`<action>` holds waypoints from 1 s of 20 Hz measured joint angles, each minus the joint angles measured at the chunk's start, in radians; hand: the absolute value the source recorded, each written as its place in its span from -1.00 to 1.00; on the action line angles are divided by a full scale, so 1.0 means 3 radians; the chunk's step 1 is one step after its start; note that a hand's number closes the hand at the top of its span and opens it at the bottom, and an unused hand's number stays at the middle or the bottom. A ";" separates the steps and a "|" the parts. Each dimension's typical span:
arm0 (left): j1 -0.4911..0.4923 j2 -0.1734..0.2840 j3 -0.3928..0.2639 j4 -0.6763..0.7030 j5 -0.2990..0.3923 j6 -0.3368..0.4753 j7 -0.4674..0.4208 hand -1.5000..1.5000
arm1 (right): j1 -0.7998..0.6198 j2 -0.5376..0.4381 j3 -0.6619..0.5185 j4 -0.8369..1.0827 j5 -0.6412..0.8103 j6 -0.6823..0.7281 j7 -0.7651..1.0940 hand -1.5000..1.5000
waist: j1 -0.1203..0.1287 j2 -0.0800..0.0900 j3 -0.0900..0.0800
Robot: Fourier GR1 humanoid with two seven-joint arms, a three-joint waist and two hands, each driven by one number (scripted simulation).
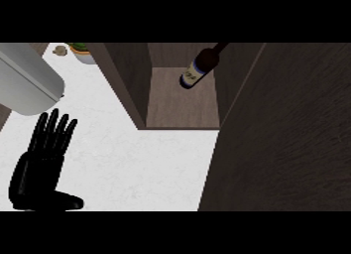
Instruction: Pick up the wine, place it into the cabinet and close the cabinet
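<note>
**Ana:** While the bottle [195,69] stands inside the cabinet [182,106], well back on its shelf and dark neck up, nothing is touching it; I'd judge the placing step done and the closing step now in hand.

**Ben:** Agreed; the big dark panel filling the right side looks like the cabinet door [288,139], swung wide open; that is what has to move next, by my reckoning.

**Ana:** And the hands? Only the left hand [43,158] shows, low on the left over the white counter [149,163]; fingers straight, close together, pointing up, clamped on nothing; it reads as resting.

**Ben:** The right hand is nowhere in view, so I can't say how its fingers stand; if it is behind the door, we can't see it.

**Ana:** So the next move calls for a push on that door's outer face or edge, swinging it across the opening; the bottle sits deep enough that it shouldn't be clipped, I think.

**Ben:** Far left, a pale grey appliance [21,79] and a small potted plant [82,51] sit well apart from all this.
</note>
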 measured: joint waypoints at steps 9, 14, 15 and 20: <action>0.0108 0.0289 0.0325 -0.0013 0.0233 -0.0327 0.0077 -1.00 | -0.0223 0.0020 0.0073 -0.0003 0.0010 0.0084 0.0239 1.00 | 0.0029 0.0009 -0.0005; 0.0148 0.0410 0.0432 0.0000 0.0324 -0.0503 0.0116 -1.00 | -0.0348 0.0088 0.0037 0.0016 0.0007 0.0126 0.0310 1.00 | 0.0069 0.0013 -0.0008; 0.0134 0.0422 0.0447 0.0001 0.0344 -0.0516 0.0133 -1.00 | -0.0394 0.0107 0.0020 0.0020 0.0004 0.0147 0.0335 1.00 | 0.0079 0.0017 -0.0009; 0.0085 0.0484 0.0526 0.0078 0.0414 -0.0610 0.0170 -1.00 | -0.0588 0.0235 -0.0066 0.0042 -0.0012 0.0213 0.0453 1.00 | 0.0120 0.0029 -0.0016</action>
